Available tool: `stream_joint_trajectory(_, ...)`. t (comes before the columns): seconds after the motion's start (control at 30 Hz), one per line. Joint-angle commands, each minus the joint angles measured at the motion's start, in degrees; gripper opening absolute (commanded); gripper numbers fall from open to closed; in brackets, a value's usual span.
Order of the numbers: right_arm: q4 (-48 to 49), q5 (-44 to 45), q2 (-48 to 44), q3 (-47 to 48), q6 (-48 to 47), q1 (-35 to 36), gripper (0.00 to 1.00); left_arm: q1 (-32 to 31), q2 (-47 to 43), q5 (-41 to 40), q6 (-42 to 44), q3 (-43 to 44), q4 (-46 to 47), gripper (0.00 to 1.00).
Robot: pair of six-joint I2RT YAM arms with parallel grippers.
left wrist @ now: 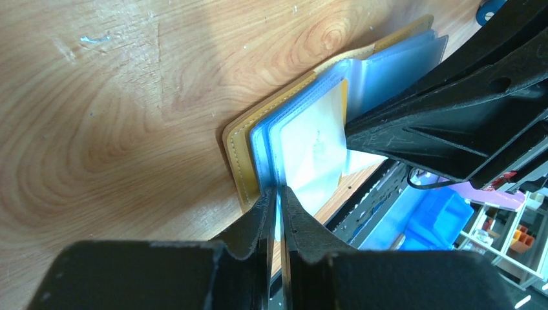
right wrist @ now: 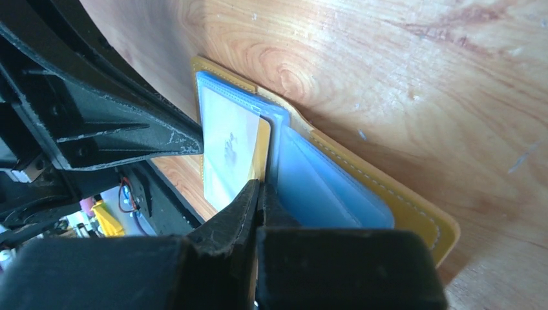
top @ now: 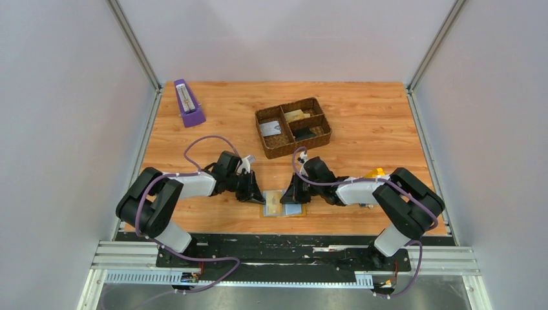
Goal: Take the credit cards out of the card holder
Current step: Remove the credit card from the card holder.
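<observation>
The top camera looks down from behind me over the whole table [top: 388, 129]. My wrist cameras sit close, facing each other across the card holder [left wrist: 297, 142], which all three share.

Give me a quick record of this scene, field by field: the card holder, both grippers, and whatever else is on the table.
card holder: open flat on table, near edge, between the arms
left gripper: jaws pinching a blue sleeve page
right gripper: jaws shut at the pale card's sleeve edge
further back: woven tray, purple metronome

Wooden table [top: 388, 129]: card holder [top: 282, 205], woven tray [top: 294, 127], purple metronome [top: 188, 103].
</observation>
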Motion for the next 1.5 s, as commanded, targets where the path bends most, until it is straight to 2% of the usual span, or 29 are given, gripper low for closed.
stream_joint_trajectory(0.0,8.6,-5.4,-2.2,-1.6,2.0,-0.8,0.0,-0.3,2.4,-4.6,2.0,-0.5,-2.6,0.15)
stream_joint_trajectory(0.07,9.4,-6.5,-2.0,-1.6,2.0,-0.9,0.01,-0.3,2.5,-4.4,1.7,-0.7,-2.2,0.15)
stream_joint_trajectory(0.17,10.4,-7.4,-1.0,-1.5,2.6,-1.0,0.12,-0.3,2.5,-4.2,1.4,-0.9,-1.8,0.15)
stream_joint_trajectory(0.23,11.6,-7.9,-0.2,-1.5,3.2,-1.0,0.15,-0.4,2.4,-4.1,1.3,-1.1,-1.6,0.15)
stream_joint_trajectory(0.33,13.1,-8.4,0.8,-1.6,4.0,-1.1,0.14,-0.4,2.3,-4.1,1.2,-1.1,-1.6,0.15)
stream_joint_trajectory(0.5,13.0,-7.8,0.2,-2.4,4.0,-1.4,0.0,-0.4,1.9,-4.4,1.4,-1.2,-2.2,0.15)
stream_joint_trajectory(0.93,8.2,-7.0,-4.9,-5.2,0.5,-4.5,0.0,-0.4,2.4,-8.1,3.2,0.1,-7.0,0.16)
stream_joint_trajectory(1.17,6.2,-9.2,-4.0,-3.5,1.6,-4.8,0.0,-0.4,2.4,-8.2,3.3,0.4,-7.2,0.16)
stream_joint_trajectory(1.33,6.1,-8.0,-2.2,-2.2,3.5,-3.7,0.11,-0.4,2.7,-7.5,2.7,-0.1,-6.2,0.16)
stream_joint_trajectory(1.47,5.8,-6.8,-0.2,-1.3,4.5,-2.7,0.13,-0.4,2.8,-6.6,2.0,-1.0,-5.0,0.16)
